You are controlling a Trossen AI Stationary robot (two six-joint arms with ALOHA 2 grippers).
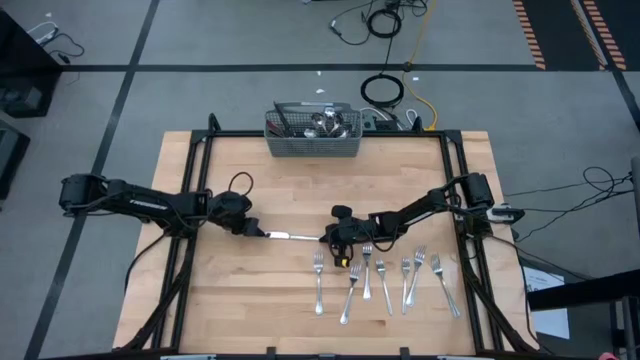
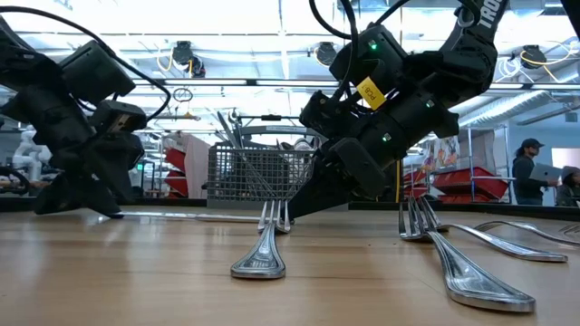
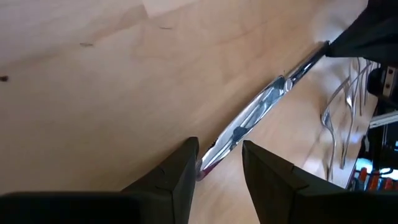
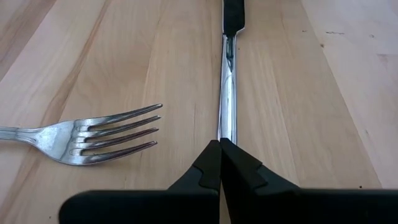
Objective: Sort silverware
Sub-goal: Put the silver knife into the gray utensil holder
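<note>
Piece in play: a slim table knife (image 1: pixel 290 236) lay flat on the table (image 1: pixel 250 300), stretched between my two claws with one end at each.

Long axis: it ran across the table from my left claw (image 1: pixel 258 232) straight to my right claw (image 1: pixel 330 238), so each claw met it end-on.

Right claw: its fingers were pressed together with the knife's end (image 4: pixel 227 115) running right up to their tips; it looked pinched there, though the end itself was hidden behind them.

Left claw: its fingers (image 3: pixel 180 177) stood spread, one on each side of the knife's other end (image 3: pixel 249 121), apart from the metal, so this claw held nothing.

Which arm is nearer: neither by much, since each sat at its own end; only the right looked to have a grip.

Sorted so far: seven forks (image 1: pixel 385 280) lay in a loose row on the side of my right claw nearer the table's front edge, one fork (image 4: pixel 93 138) just beside that claw's tips.

Unsorted stock: more silverware (image 1: pixel 325 125) stood in the wire basket (image 1: pixel 312 145) at the far edge, well apart from both claws.

My judgement: the next move turns on that shared axis, with the spread left fingers closing on the knife's end before the right claw lets go.
</note>
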